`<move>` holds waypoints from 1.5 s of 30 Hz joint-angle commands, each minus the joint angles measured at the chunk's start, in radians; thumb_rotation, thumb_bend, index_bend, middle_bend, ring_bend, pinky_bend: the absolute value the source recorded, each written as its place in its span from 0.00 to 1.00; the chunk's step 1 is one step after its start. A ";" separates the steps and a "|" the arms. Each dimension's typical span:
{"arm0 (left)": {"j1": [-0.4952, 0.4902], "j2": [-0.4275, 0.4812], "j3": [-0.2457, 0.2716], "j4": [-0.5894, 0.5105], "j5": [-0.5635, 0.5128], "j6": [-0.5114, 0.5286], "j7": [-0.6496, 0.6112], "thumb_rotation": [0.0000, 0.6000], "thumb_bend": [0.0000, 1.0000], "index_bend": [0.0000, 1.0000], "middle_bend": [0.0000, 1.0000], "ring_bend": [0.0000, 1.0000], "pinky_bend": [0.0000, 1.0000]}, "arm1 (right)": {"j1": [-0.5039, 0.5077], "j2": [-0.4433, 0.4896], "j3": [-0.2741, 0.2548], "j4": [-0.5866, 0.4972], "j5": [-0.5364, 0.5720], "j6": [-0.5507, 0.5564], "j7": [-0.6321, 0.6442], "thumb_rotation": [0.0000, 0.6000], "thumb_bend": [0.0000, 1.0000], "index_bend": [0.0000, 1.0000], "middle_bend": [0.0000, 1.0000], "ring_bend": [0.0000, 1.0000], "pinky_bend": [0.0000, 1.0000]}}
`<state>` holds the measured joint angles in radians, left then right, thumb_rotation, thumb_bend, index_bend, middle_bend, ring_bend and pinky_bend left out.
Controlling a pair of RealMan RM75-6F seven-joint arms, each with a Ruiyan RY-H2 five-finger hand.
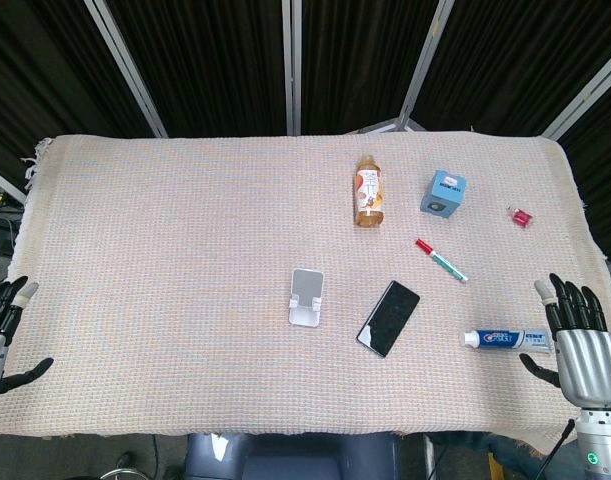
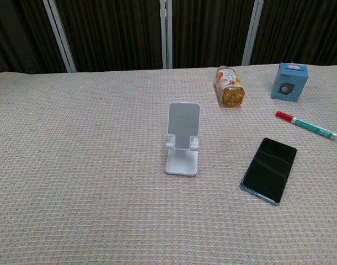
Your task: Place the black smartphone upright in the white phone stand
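The black smartphone [image 1: 389,318] [image 2: 269,169] lies flat, screen up, on the woven cloth right of centre. Just to its left stands the white phone stand [image 1: 306,297] [image 2: 182,138], empty, its back plate upright. My right hand [image 1: 580,335] hovers at the table's right edge, fingers spread and holding nothing, well to the right of the phone. At the left edge my left hand [image 1: 5,325] is open too, far from both objects. Neither hand appears in the chest view.
A toothpaste tube [image 1: 507,339] lies between the phone and my right hand. Further back are a red-capped marker [image 1: 441,259] [image 2: 305,124], an amber bottle on its side [image 1: 369,191] [image 2: 229,86], a blue box [image 1: 443,192] [image 2: 290,81] and a small red item [image 1: 521,215].
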<state>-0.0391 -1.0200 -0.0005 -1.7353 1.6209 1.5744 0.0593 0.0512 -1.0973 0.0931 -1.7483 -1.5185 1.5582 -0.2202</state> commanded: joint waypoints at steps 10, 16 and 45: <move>0.000 0.001 -0.005 0.000 -0.021 -0.007 -0.005 1.00 0.00 0.00 0.00 0.00 0.00 | 0.024 -0.004 -0.005 -0.006 0.004 -0.050 0.003 1.00 0.00 0.00 0.00 0.00 0.00; -0.012 -0.004 -0.015 -0.003 -0.049 -0.034 -0.001 1.00 0.00 0.00 0.00 0.00 0.00 | 0.210 0.013 -0.030 0.088 -0.105 -0.331 0.141 1.00 0.00 0.00 0.00 0.00 0.00; -0.075 -0.081 -0.059 0.046 -0.222 -0.171 0.124 1.00 0.00 0.00 0.00 0.00 0.00 | 0.709 -0.364 -0.209 0.797 -0.562 -0.524 0.391 1.00 0.00 0.13 0.14 0.13 0.08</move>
<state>-0.1130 -1.1006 -0.0599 -1.6897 1.3999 1.4058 0.1814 0.7513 -1.4455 -0.1057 -0.9722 -2.0721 1.0286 0.1756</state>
